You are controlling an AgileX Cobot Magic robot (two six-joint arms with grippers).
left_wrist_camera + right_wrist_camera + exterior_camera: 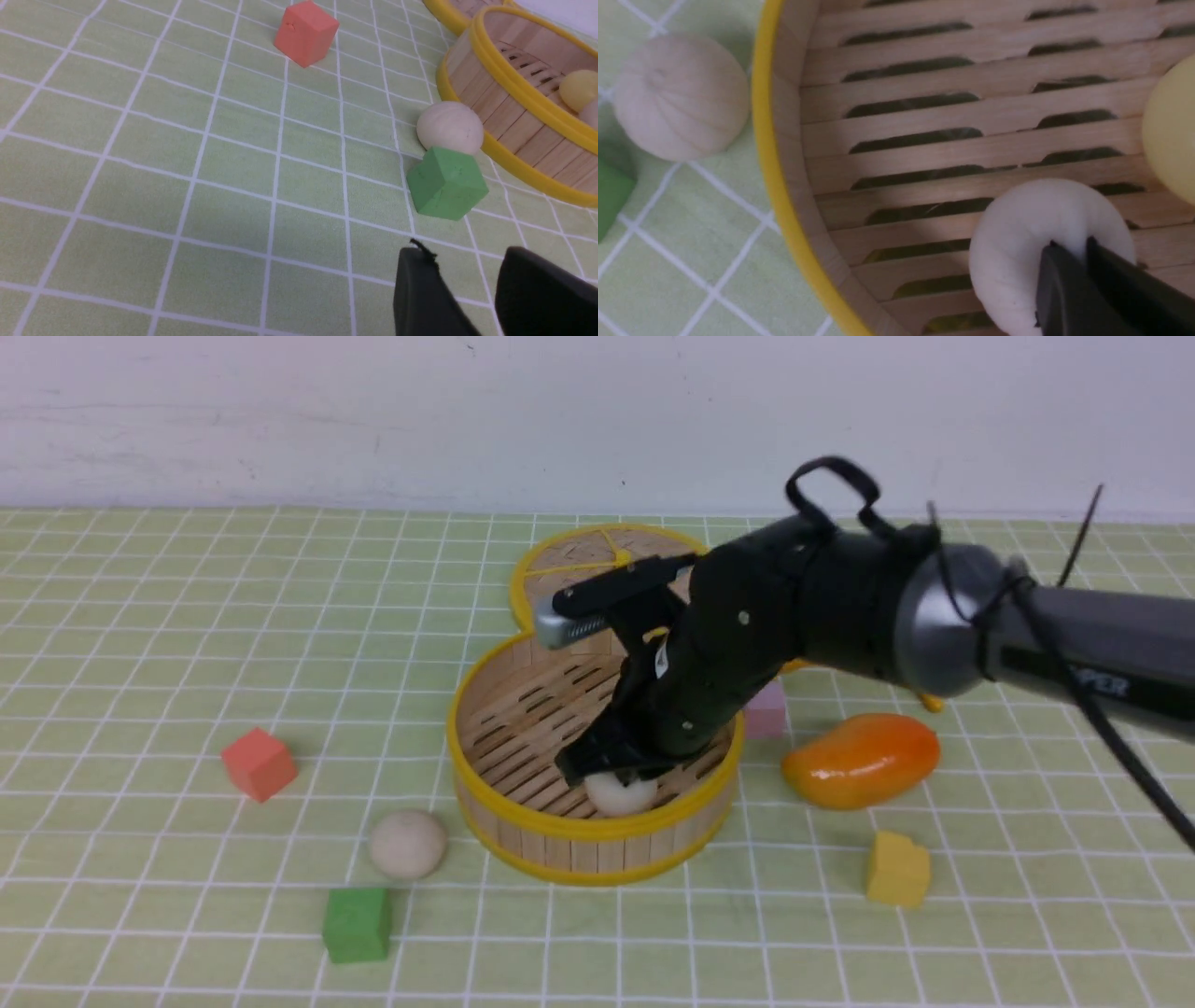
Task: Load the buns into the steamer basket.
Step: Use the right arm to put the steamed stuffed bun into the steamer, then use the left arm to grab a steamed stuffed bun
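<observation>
Black right arm [840, 597] slants down from the right into the steamer basket [579, 826], the right gripper [1069, 245] pinching the white bun [1017, 233] on its floor with near-closed jaws, beside the yellow bun [1171, 126]. The left gripper [467, 261] gapes empty; the beige bun [407, 844] sits outside.

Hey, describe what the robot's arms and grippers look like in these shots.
The right arm is a dark grey tube with partly visible white lettering, a silver-grey rounded joint and a black wrist housing; black cables loop over it. The right gripper is black with a silver bar. The left gripper shows only two black fingers.
</observation>
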